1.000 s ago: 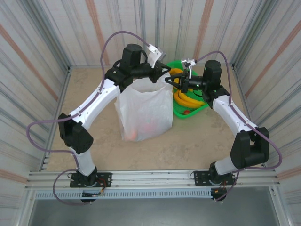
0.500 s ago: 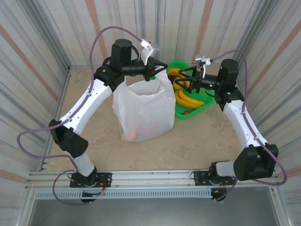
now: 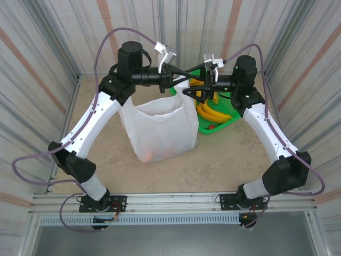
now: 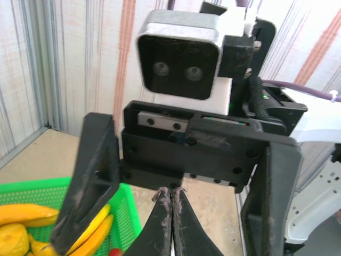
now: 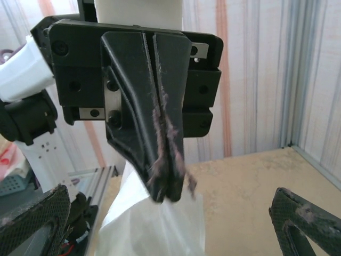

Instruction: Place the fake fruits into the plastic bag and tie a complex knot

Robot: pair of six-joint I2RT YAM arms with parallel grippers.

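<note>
The left fingers [image 5: 167, 186] are pressed tight together and clamped on the top edge of the plastic bag [image 3: 157, 125]. Seen from the right wrist, the thin white film hangs straight down from their tips. From above, the bag droops from that one pinched point near its back right corner, and its bottom rests on the tabletop [image 3: 224, 160] between the two arms.

The right fingers [image 4: 94, 176] stand wide apart with nothing between them but air and the tips of the left fingers. They face the left fingers head-on at the bag's top right corner. Whether they touch the film is hard to tell, though they look just clear of it.

There is one bag and one green basket [image 3: 230, 120], and the basket sits just to the right of the bag. Some of the fake fruits [image 3: 161, 151] show through the bag's lower wall as orange-red patches too blurred to count. The basket holds bananas [image 3: 213, 113], probably three or four, though they overlap. With them are a round yellow fruit [image 4: 13, 240] and one small red fruit [image 3: 212, 127].
</note>
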